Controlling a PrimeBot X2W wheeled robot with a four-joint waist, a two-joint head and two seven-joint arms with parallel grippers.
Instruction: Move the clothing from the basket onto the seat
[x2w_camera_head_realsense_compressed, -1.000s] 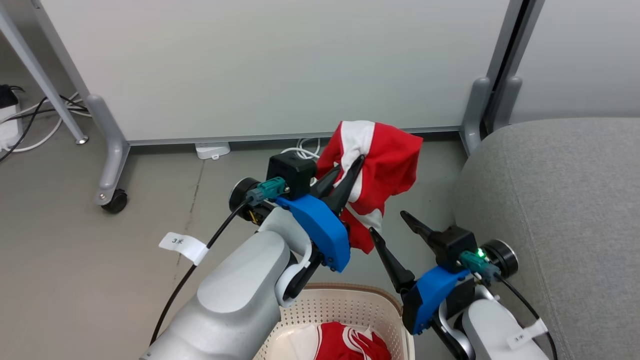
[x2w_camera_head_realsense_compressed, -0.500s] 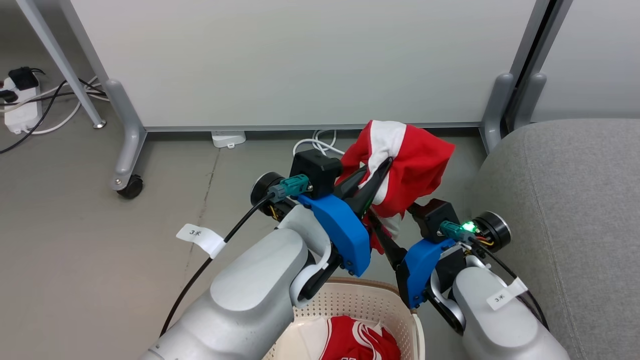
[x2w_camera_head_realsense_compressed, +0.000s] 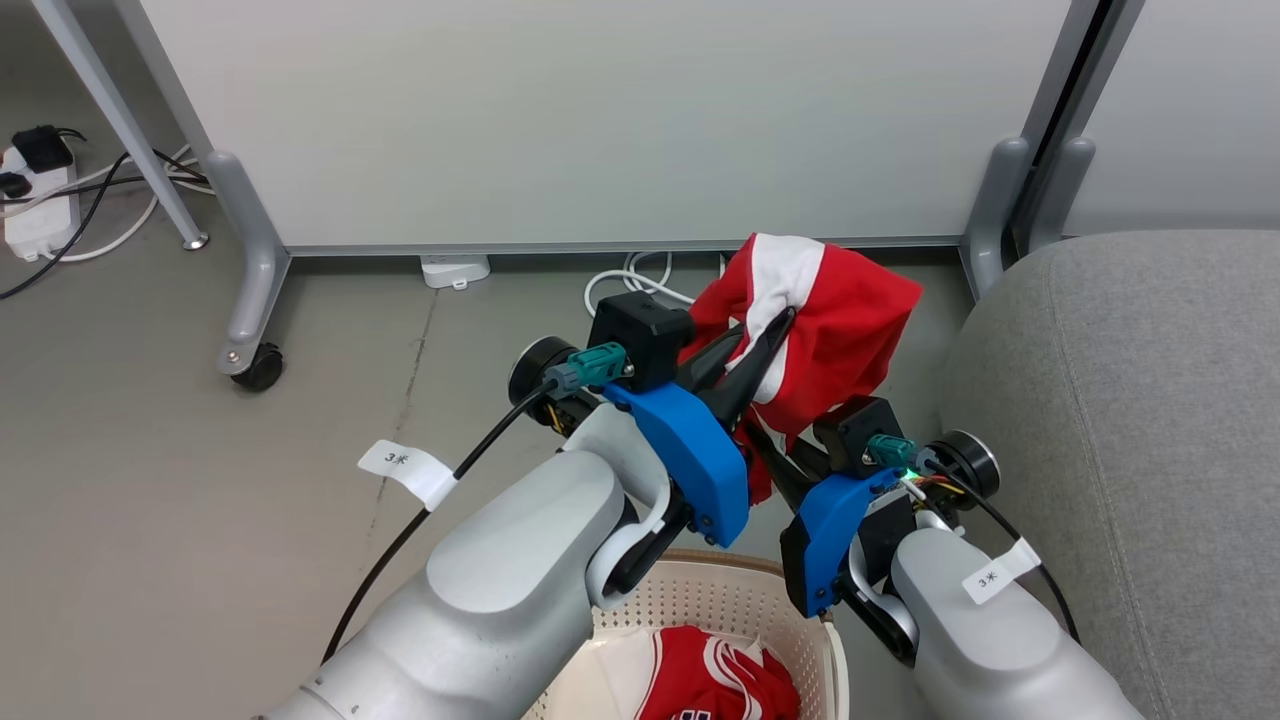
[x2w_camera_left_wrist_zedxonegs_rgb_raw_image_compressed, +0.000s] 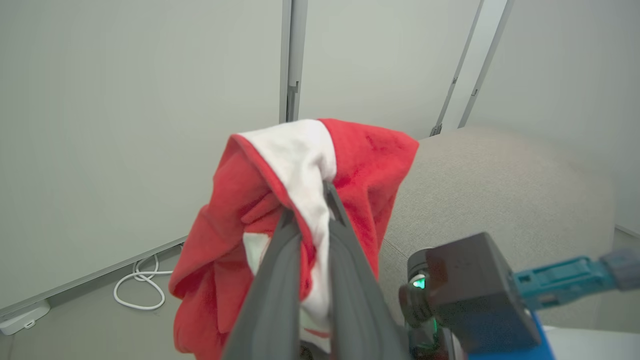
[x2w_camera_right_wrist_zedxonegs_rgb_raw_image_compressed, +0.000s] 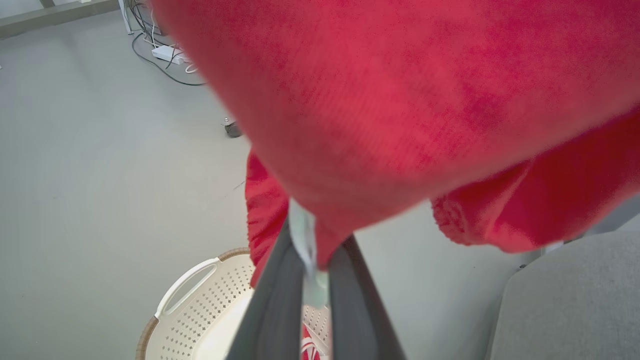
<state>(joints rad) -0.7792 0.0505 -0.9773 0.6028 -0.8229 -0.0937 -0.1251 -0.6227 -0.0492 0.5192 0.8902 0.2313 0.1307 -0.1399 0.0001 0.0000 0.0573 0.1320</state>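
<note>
A red garment with a white panel, one piece of the clothing (x2w_camera_head_realsense_compressed: 840, 320), hangs in the air in front of me, to the left of the grey seat (x2w_camera_head_realsense_compressed: 1120, 400). My left gripper (x2w_camera_head_realsense_compressed: 775, 330) is shut on its upper folds, and the left wrist view shows the fingers pinching the white panel (x2w_camera_left_wrist_zedxonegs_rgb_raw_image_compressed: 310, 165). My right gripper (x2w_camera_head_realsense_compressed: 775, 460) is lower and is shut on the hanging hem; in the right wrist view a pale edge sits between its fingers (x2w_camera_right_wrist_zedxonegs_rgb_raw_image_compressed: 305, 270). Below my arms, the cream basket (x2w_camera_head_realsense_compressed: 700, 590) holds more red and white clothing (x2w_camera_head_realsense_compressed: 710, 680).
A white partition panel stands behind, with grey feet and a caster (x2w_camera_head_realsense_compressed: 255, 365). A power strip (x2w_camera_head_realsense_compressed: 30, 210) and cables lie at the far left, and a white cable coil (x2w_camera_head_realsense_compressed: 625, 280) lies under the panel. Grey floor stretches to the left.
My right gripper, open a second ago, has moved left under the garment and shut on its hem. The left gripper keeps its hold. The head camera has shifted a little.
</note>
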